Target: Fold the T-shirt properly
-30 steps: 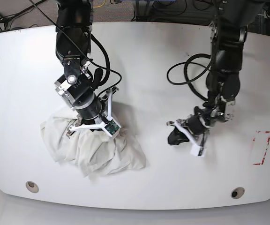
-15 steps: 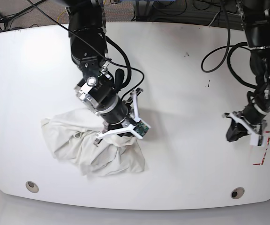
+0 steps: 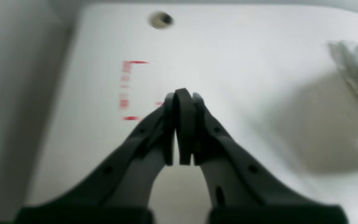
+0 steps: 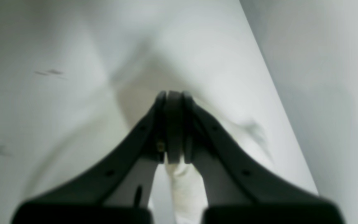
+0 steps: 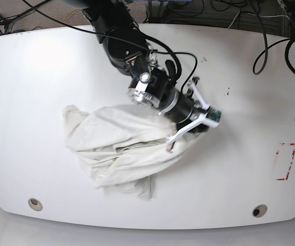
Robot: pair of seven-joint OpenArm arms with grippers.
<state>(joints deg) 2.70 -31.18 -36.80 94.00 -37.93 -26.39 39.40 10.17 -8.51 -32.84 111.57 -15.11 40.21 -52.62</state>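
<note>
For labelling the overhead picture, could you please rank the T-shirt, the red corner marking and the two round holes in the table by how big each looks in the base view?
1. T-shirt, by far the largest.
2. Red marking.
3. Left hole and right hole: they look alike, so I will not rank them.

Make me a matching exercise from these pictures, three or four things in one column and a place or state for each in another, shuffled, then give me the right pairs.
Things:
1. T-shirt
2. right gripper
3. left gripper
4. red dashed marking

Places or states:
A. jaws shut on nothing, above bare table
B. crumpled, stretched across the table's middle
C. flat on the table near one side edge
D. jaws shut on cloth

Pairs: 1-B, 2-D, 3-A, 4-C
</note>
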